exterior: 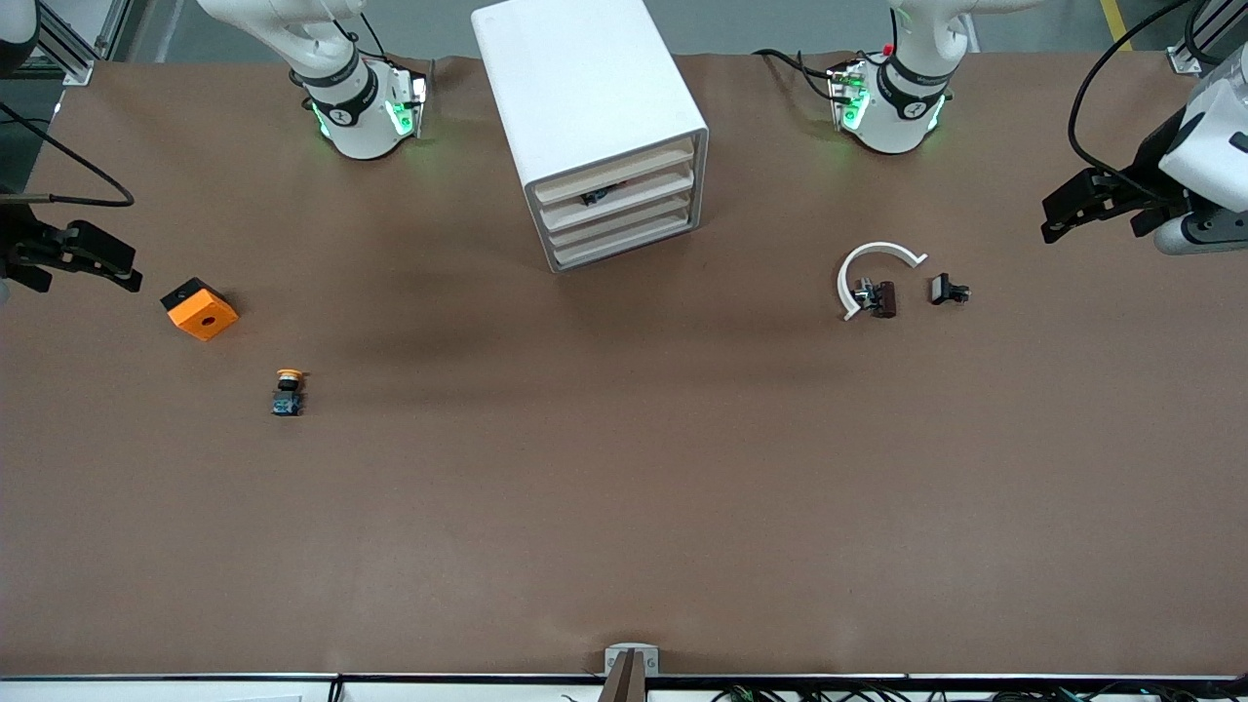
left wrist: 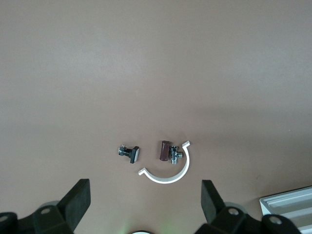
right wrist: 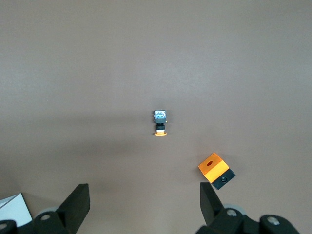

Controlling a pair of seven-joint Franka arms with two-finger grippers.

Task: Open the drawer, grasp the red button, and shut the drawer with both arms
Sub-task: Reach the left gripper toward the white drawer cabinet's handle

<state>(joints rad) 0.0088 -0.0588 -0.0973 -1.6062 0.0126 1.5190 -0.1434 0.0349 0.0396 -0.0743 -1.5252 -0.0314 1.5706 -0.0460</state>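
Four drawers [exterior: 620,208], white with beige fronts, all pushed in, stacked in a white cabinet [exterior: 575,88] at mid-table close to the robots' bases; fronts turned toward the left arm's end and the front camera.
Button: red cap not seen; a small dark thing [exterior: 597,197] shows in the slot over the second drawer from the top, probably the button, too small to tell.
Left gripper [left wrist: 146,195]: released, fingers wide, nothing between them; hangs over the left arm's end of the table, near a white ring [exterior: 877,263], a brown part [exterior: 880,298] and a black part [exterior: 948,290].
Right gripper [right wrist: 145,195]: released, fingers wide, holding nothing; hangs over the right arm's end, near an orange block [exterior: 200,309] and a yellow button [exterior: 288,392], which lies nearer the camera than the block.
Step in hand, as judged: opening, not yet begun.
Handling notes: take the front edge of the drawer with the dark thing; pull straight along the cabinet's slant, not square to the table; the box looks light and may slide, so brace it with the other arm; leave the yellow button alone
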